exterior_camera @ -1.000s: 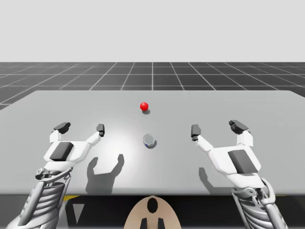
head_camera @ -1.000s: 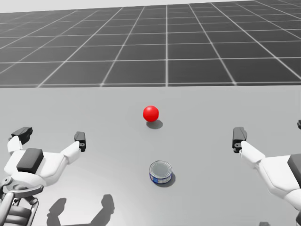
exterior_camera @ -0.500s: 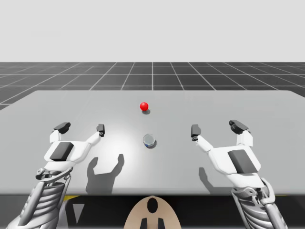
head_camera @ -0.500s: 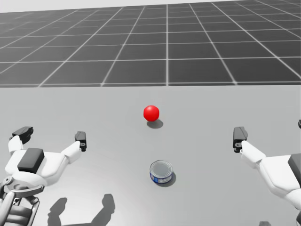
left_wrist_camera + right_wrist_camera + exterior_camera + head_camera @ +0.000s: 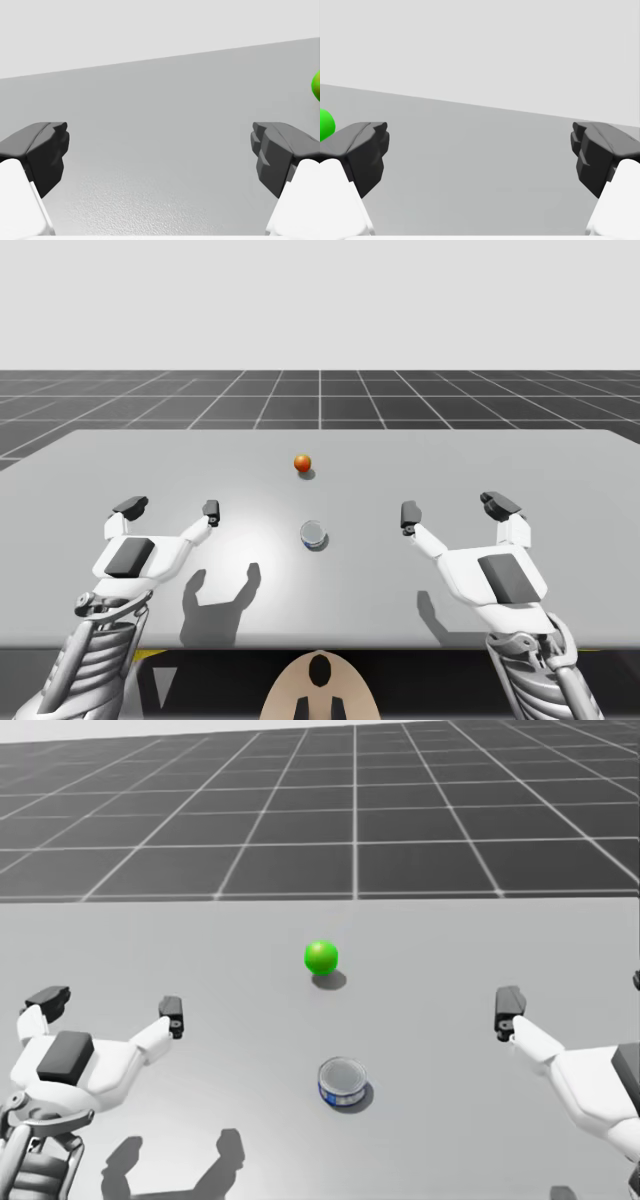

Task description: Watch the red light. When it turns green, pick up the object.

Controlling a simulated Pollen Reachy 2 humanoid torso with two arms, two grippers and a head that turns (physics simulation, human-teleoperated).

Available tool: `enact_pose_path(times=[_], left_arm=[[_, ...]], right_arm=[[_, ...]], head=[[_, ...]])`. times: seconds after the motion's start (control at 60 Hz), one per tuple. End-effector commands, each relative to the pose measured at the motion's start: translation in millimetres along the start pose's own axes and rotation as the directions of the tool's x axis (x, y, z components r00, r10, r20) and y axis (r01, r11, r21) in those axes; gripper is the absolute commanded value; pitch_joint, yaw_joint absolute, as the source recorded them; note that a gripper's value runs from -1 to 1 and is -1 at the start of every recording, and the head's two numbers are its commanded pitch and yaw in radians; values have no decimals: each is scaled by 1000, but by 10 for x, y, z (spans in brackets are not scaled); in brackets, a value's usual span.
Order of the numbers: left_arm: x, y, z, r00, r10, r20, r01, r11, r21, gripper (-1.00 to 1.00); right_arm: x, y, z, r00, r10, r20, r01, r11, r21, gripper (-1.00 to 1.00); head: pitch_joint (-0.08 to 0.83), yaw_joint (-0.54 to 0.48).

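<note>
Both sets of jaws stand wide apart with nothing clamped in them. You can check this in the wrist views, where the left gripper [image 5: 160,150] and the right gripper [image 5: 480,150] each have bare grey table [image 5: 160,200] between their dark fingers.

In the head view you will find the can [image 5: 343,1083] standing on the table between the two grippers. It is about midway between their inner fingertips, a little nearer the torso than those tips, and neither gripper touches it. It is a low round can with a silvery top and a blue band round its side. Whatever is printed on that band is too small for you to read.

The light [image 5: 321,957] is a small ball on the table beyond the can, ahead of both grippers and well apart from them. The views disagree on its colour, so weigh them yourself. The head view shows it green. Each wrist view catches a green sliver of it ahead of and beside one fingertip, on the left [image 5: 316,86] and on the right [image 5: 326,124]. In the high view the same ball [image 5: 302,463] looks orange.

The high view also gives you the can [image 5: 313,533] from above, and the grippers' shadows on the table.
</note>
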Motion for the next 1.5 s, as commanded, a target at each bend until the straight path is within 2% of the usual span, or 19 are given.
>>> enact_pose_path(times=[0.017, 0.35, 0.583, 0.683, 0.717, 0.8, 0.9, 1.033, 1.067, 1.083, 1.133, 1.233, 1.317, 1.4, 1.433, 1.467, 1.5], left_arm=[[-4, -2, 1, 1000, -1, -1, 1, 1000, -2, -1000], [-6, -6, 3, 1000, -1, -1, 1, 1000, -2, -1000], [-6, -6, 3, 1000, -1, -1, 1, 1000, -2, -1000], [-6, -6, 3, 1000, -1, -1, 1, 1000, -2, -1000], [-4, -2, 3, 1000, -1, -4, 1, 1000, -5, -1000], [-9, -11, -7, 1000, 1, -7, -1, 1000, -4, -1000], [-9, -12, -6, 1000, 0, -7, -1, 1000, -4, -1000], [-24, -12, -10, 1000, -1, -17, 1, 1000, -4, -1000], [-29, -13, -12, 1000, -2, -20, 2, 1000, -5, -1000], [-30, -14, -12, 1000, -3, -20, 3, 1000, -6, -1000], [-35, -14, -15, 1000, -5, -23, 5, 1000, -9, -1000], [-40, -15, -19, 1000, -8, -26, 8, 1000, -13, -1000], [-43, -18, -19, 1000, -9, -26, 9, 1000, -15, -1000], [-45, -21, -18, 1000, -10, -27, 9, 1000, -15, -1000], [-45, -21, -18, 1000, -10, -27, 9, 1000, -15, -1000], [-45, -21, -18, 1000, -10, -27, 9, 1000, -15, -1000], [-45, -21, -18, 1000, -10, -27, 9, 1000, -15, -1000]], right_arm=[[-4, 19, 4, 1000, -13, -2, 13, 1000, -3, -1000], [-6, 6, 1, 1000, -16, -4, 16, 1000, -4, -1000], [-18, 43, -3, 1000, -13, -8, 13, 1000, 22, -1000], [-8, 83, 15, 1000, -26, -8, 26, 999, 41, -1000], [2, 110, 26, 999, -53, -10, 53, 997, 63, -1000], [-33, 174, 23, 996, -85, -36, 88, 991, 97, -1000], [-129, 325, -23, 993, -80, -81, 92, 983, 160, -1000], [-365, 640, -10, 982, -82, -172, 131, 947, 293, -1000], [-410, 717, 2, 976, -93, -195, 154, 933, 325, -1000], [-433, 768, 10, 970, -112, -214, 181, 925, 334, -1000], [-476, 886, 14, 966, -134, -222, 209, 908, 364, -1000], [-517, 1041, 2, 961, -130, -242, 226, 875, 427, -1000], [-527, 1142, -25, 948, -153, -278, 272, 844, 463, -1000], [-544, 1222, -63, 942, -159, -297, 292, 824, 486, -1000], [-556, 1269, -89, 931, -169, -324, 319, 807, 497, -1000], [-577, 1311, -104, 920, -176, -351, 340, 804, 488, -1000], [-615, 1351, -132, 919, -170, -356, 341, 796, 500, -1000]], head=[[447, 72], [618, 48], [649, 27], [651, 27], [654, 26], [652, 27], [650, 28], [649, 23], [650, 22], [651, 23], [653, 22], [656, 19], [659, 19], [661, 18], [663, 16], [665, 16], [667, 14]])
